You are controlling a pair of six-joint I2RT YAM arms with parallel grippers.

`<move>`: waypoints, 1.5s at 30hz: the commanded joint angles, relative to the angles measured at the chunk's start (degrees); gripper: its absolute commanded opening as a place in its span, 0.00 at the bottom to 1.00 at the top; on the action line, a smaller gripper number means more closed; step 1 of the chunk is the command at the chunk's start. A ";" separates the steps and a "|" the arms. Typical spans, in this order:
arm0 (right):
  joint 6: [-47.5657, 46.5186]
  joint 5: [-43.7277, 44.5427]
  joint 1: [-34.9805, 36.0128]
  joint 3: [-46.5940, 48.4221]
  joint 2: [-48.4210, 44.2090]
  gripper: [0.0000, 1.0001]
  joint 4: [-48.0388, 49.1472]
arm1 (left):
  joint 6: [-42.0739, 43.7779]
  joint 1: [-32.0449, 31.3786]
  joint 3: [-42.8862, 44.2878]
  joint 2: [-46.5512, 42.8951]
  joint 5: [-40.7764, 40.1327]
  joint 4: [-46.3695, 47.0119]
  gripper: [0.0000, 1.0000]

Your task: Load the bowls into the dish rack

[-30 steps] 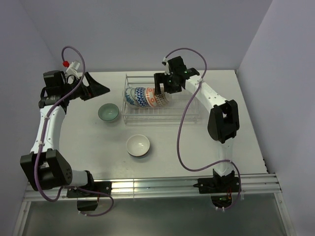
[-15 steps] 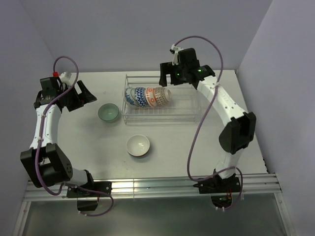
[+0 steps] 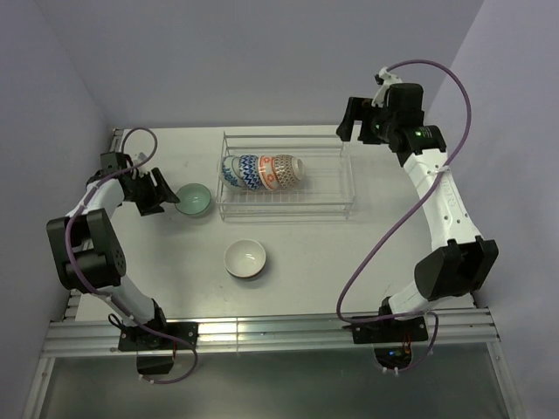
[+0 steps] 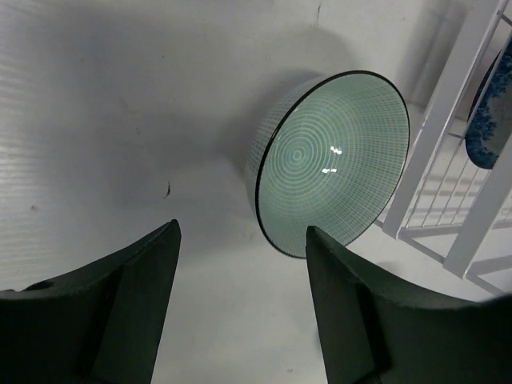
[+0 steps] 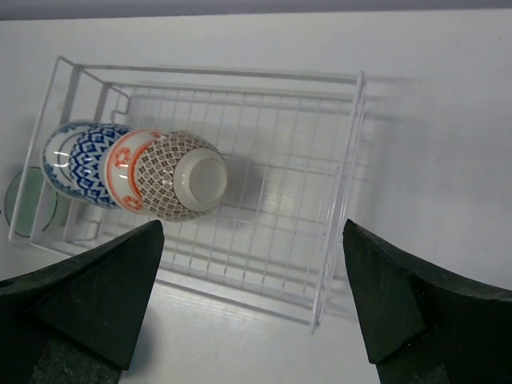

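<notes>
The left hand (image 4: 240,240) stood apart, empty, facing the green bowl (image 4: 332,160) (black-rimmed, ringed inside); the right hand (image 5: 252,230) gaped empty above the dish rack (image 5: 357,144).

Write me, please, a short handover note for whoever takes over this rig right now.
Left end effector: open, low at the green bowl, not gripping it.
Right end effector: open, empty, above the dish rack's far right corner.
Done: four patterned bowls nested on their sides in the rack's left half.
To do: green bowl on the table left of the rack; white bowl in front of it; both upright.
</notes>
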 commanded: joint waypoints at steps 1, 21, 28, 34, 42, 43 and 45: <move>-1.72 -0.66 -0.63 -3.11 -4.76 1.00 1.40 | -0.66 -2.39 0.53 1.21 -0.70 5.38 0.68; -1.02 -3.37 -0.46 -13.84 -15.41 1.00 -0.45 | -2.33 -4.59 4.92 11.24 -3.43 3.45 0.03; 0.48 -5.75 0.86 -15.08 -16.02 1.00 1.14 | -1.72 -1.52 4.84 5.11 2.63 0.55 0.00; 1.71 -9.26 2.62 -15.79 -16.99 1.00 4.83 | 0.22 0.24 3.87 -9.64 3.16 2.13 0.00; 3.20 -15.94 4.47 -13.85 -16.28 1.00 7.46 | -1.71 -3.70 11.67 -17.59 5.71 1.60 0.00; 3.12 -17.08 4.47 -13.76 -16.72 1.00 7.64 | -2.67 -4.84 12.30 -18.02 5.97 2.13 0.00; 2.50 -20.93 4.38 -13.59 -17.34 1.00 8.43 | -3.91 -9.13 13.88 -18.29 4.84 4.67 0.00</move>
